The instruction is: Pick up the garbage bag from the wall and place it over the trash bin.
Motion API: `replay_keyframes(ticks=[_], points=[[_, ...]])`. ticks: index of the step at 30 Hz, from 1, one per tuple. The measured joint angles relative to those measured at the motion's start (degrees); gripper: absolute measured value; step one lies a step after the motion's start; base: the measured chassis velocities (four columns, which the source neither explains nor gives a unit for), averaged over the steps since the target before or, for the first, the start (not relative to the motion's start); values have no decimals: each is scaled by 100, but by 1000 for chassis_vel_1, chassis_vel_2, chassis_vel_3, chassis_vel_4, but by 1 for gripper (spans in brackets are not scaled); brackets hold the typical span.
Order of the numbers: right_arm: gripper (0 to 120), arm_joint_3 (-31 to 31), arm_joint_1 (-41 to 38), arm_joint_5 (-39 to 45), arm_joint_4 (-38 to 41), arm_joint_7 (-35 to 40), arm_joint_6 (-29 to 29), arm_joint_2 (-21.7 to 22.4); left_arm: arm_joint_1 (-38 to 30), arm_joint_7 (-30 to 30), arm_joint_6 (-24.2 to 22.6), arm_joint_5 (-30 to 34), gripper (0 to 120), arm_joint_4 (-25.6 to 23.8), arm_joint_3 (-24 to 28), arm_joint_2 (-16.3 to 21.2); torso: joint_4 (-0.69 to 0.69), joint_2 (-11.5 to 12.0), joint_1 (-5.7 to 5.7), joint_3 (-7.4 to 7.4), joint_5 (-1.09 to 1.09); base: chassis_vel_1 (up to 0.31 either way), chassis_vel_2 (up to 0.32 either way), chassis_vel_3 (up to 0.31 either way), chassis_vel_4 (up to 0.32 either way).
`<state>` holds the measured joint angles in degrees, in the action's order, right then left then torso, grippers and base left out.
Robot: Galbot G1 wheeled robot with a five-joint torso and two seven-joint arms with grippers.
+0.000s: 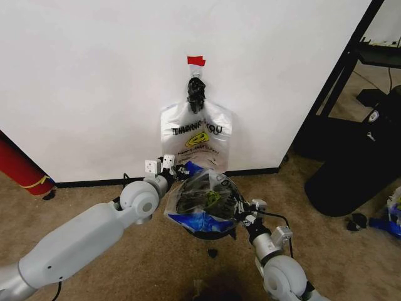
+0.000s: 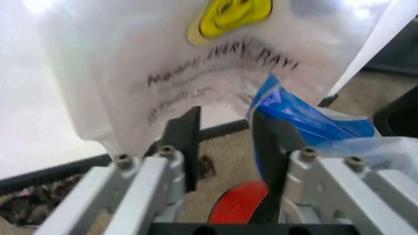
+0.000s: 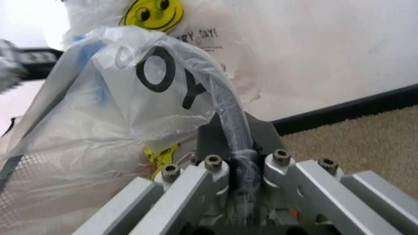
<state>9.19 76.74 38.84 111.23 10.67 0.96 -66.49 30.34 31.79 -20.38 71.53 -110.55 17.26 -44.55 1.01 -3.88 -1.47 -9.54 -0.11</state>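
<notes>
The garbage bag [image 1: 202, 199] is spread over the trash bin [image 1: 207, 231] on the carpet below the wall [image 1: 94, 75]. Its blue patches show at the near and far rim. My left gripper [image 1: 178, 168] stands open at the bin's far left side, and a blue patch of the bag [image 2: 307, 120] lies against one finger. The bin's red base [image 2: 238, 203] shows between the fingers. My right gripper [image 1: 241, 210] is shut on a twisted strand of the bag [image 3: 130, 98] at the bin's right rim. Black mesh [image 3: 16, 171] shows through the plastic.
Same-print bags [image 1: 195, 135] hang from a black knot [image 1: 196, 91] under red tape [image 1: 196, 61], just behind the bin. A big black bin [image 1: 351, 169] and a black shelf frame [image 1: 341, 63] stand to the right. A red cylinder [image 1: 22, 166] leans at the left.
</notes>
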Motion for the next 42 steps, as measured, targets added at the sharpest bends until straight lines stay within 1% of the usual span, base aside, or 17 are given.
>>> replay_keyframes(ticks=[3, 4, 5, 7, 8, 9, 12, 13, 17, 19, 20, 22, 24, 31, 36, 37, 42], points=[[1, 16, -38, 88, -10, 50, -55, -26, 183, 54, -17, -53, 47, -231, -271, 116, -2, 0, 0, 0, 0, 0, 0, 0, 0], [1, 30, -74, 167, -28, 86, -94, -40, 340, 110, -37, -92, 56, -398, -453, 215, -2, 0, 0, 0, -1, 0, 0, 0, 0], [1, 35, -86, 207, -35, 98, -112, -43, 410, 121, -70, -82, 56, -469, -528, 268, -2, 0, 0, 0, -1, 0, 0, 0, 0], [1, 39, -97, 246, -38, 111, -130, -44, 453, 122, -104, -51, 59, -513, -573, 316, -2, 0, 0, 0, -1, 0, 0, 0, 0], [1, 41, -110, 286, -42, 125, -147, -46, 512, 110, -144, -4, 68, -561, -620, 389, -2, 0, 0, 0, 0, 0, 0, 0, 0], [1, 41, -114, 297, -43, 128, -152, -47, 531, 101, -153, -1, 69, -565, -632, 407, -2, 0, 0, 0, 0, 0, 0, 0, 0], [1, 11, -130, 309, -43, 153, -170, -55, 552, 88, -189, 17, 84, -554, -650, 419, 0, 0, 0, 0, -1, 0, 0, 0, 0], [1, 11, -130, 309, -43, 153, -170, -55, 552, 88, -189, 17, 84, -554, -650, 419, 0, 0, 0, 0, -1, 0, 0, 0, 0], [1, 5, -123, 299, -34, 170, -177, -57, 446, -167, -376, 53, 98, -608, -585, 559, 0, 0, 0, 0, 0, 0, 0, 0, 0], [1, 20, -101, 296, -19, 172, -177, -39, 327, -541, -907, -4, 100, -656, -519, 783, 0, 0, 0, 0, -1, 0, 0, 0, 0], [1, 20, -101, 296, -19, 172, -177, -39, 327, -541, -907, -4, 100, -656, -519, 783, 0, 0, 0, 0, -1, 0, 0, 0, 0], [1, 45, -96, 296, -1, 172, -177, -26, 266, -872, -1289, -66, 100, -664, -523, 1002, -1, 0, 0, 0, 1, 0, 0, 0, 0], [1, 66, -95, 296, 1, 168, -177, -16, 272, -1000, -1362, -106, 100, -648, -590, 1100, -3, 0, 0, 0, 0, 0, 0, 0, 0], [1, 56, -121, 296, -6, 163, -175, -10, 457, -1018, -1073, -47, 100, -820, -848, 1100, -1, 0, 0, 0, 0, 0, 0, 0, 0], [1, 17, -172, 255, -40, 170, -182, -11, 618, -1233, -756, 442, 100, -1429, -895, 1095, 0, 0, 0, 0, -1, 0, 0, 0, 0], [1, 17, -172, 255, -40, 170, -182, -11, 618, -1233, -756, 442, 100, -1429, -895, 1095, 0, 0, 0, 0, -1, 0, 0, 0, 0], [1, 73, -108, 257, -20, 172, -188, 38, 778, -1534, -908, 857, 100, -2035, -894, 1322, -1, 0, 0, 0, 1, 0, 0, 0, 0]])
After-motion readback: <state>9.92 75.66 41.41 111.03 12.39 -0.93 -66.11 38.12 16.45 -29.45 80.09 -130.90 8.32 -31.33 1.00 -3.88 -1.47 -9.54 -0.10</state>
